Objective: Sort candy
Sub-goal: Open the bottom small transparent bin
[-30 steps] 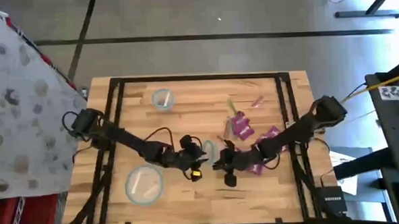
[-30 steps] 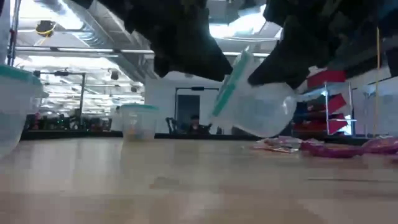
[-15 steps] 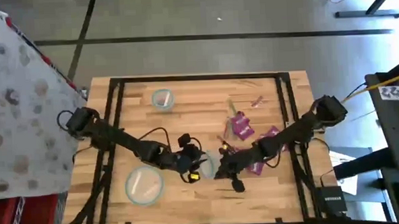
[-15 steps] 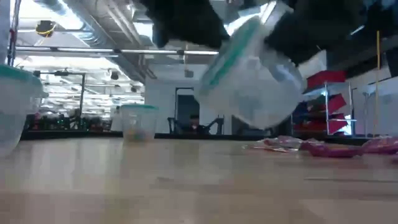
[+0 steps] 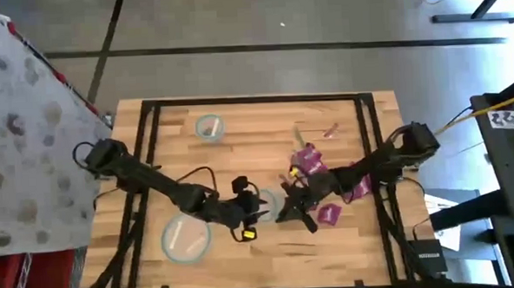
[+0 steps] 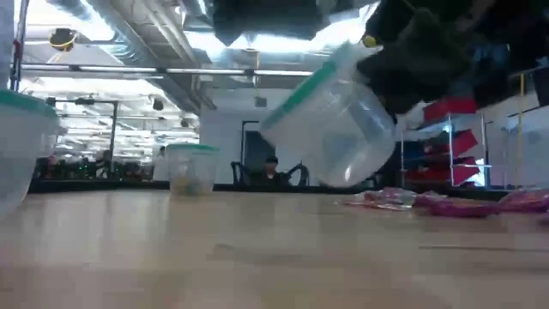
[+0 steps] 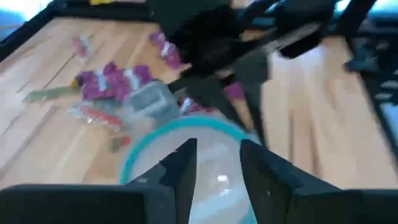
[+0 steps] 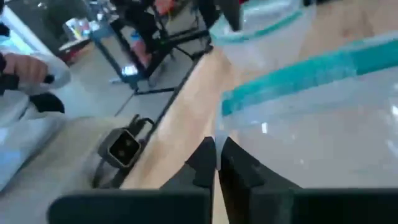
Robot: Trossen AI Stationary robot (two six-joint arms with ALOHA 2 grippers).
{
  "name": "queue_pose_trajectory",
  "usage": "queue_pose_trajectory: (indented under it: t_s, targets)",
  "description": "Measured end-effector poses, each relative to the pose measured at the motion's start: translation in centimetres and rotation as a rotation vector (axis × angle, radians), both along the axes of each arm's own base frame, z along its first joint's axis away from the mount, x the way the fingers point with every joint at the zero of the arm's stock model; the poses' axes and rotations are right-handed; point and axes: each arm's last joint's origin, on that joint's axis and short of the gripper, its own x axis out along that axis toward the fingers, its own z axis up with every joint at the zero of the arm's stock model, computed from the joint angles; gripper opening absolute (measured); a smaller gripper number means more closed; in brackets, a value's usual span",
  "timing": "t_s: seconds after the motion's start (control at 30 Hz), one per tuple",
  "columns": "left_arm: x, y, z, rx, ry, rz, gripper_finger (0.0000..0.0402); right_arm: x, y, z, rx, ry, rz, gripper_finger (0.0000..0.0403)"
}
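Table [image 5: 245, 257]: pale wood planks, dark frame on top.
Small bowl [image 5: 208, 127]: far side, teal rim, upright.
Large bowl [image 5: 185, 237]: near left corner.
Tilted bowl [image 6: 330, 124]: lifted off the table.

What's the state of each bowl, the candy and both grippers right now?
Middle bowl: lifted off the table, tilted, gripped by both grippers.
Far bowl: upright on the table, untouched.
Near-left bowl: upright on the table, untouched.
Candy: loose pile on the table, unsorted.
Left gripper: closed on the middle bowl's rim.
Right gripper: shut, at the same bowl.
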Motion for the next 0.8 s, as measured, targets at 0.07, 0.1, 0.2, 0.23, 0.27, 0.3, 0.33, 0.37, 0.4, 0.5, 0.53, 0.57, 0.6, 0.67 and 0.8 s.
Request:
queue_pose_trajectory:
  t_s: [0.07,0.1,0.2,0.23,0.27,0.3,0.33,0.37,0.4,0.5,0.53,0.57,0.6,0.67,0.8]
  targets:
    - [0.0,0.0,0.0,0.000,0.003,0.000,0.0107,0.1,0.1,-0.6,0.015,0.003,0.018,0.0001]
    - [0.0,0.0,-0.1,0.001,0.004,0.000,0.0107,0.2,0.2,-0.8,0.029,0.007,0.036,0.0001]
    - [-0.1,0.0,-0.2,0.001,0.010,0.000,0.0107,0.3,0.4,-1.1,0.069,-0.004,0.072,0.0001]
    - [-0.1,0.0,-0.2,0.001,0.010,0.001,0.0107,0.4,0.4,-1.2,0.078,0.002,0.079,0.0003]
    - [-0.1,0.0,-0.2,0.001,0.010,0.001,0.0107,0.4,0.4,-1.3,0.086,-0.001,0.078,0.0008]
    - [-0.1,0.0,-0.3,0.002,0.011,0.002,0.0107,0.4,0.4,-1.4,0.091,-0.001,0.077,0.0015]
    - [-0.1,0.0,-0.3,0.001,0.011,0.003,0.0107,0.5,0.4,-1.4,0.098,-0.006,0.076,0.0024]
    - [-0.1,0.0,-0.3,0.000,0.012,0.005,0.0107,0.5,0.4,-1.3,0.105,-0.015,0.080,0.0035]
    - [-0.1,0.0,-0.3,0.000,0.015,0.006,0.0107,0.5,0.4,-1.2,0.107,-0.019,0.082,0.0048]
    - [-0.1,0.0,-0.3,0.001,0.018,0.005,0.0107,0.5,0.4,-1.3,0.106,-0.014,0.082,0.0095]
    - [-0.1,0.0,-0.4,0.001,0.020,0.006,0.0107,0.5,0.4,-1.3,0.105,-0.011,0.082,0.0111]
    - [-0.1,0.0,-0.4,-0.002,0.021,0.009,0.0107,0.5,0.4,-1.3,0.103,-0.007,0.083,0.0127]
    - [-0.2,0.0,-0.4,-0.004,0.027,0.009,0.0107,0.4,0.4,-1.4,0.096,-0.001,0.084,0.0143]
    - [-0.2,0.0,-0.5,-0.014,0.040,-0.001,0.0107,0.4,0.4,-1.7,0.076,0.012,0.095,0.0170]
    - [-0.7,-0.1,-0.9,-0.005,0.098,0.000,0.0107,0.3,0.5,-1.1,0.060,-0.031,0.124,0.0197]
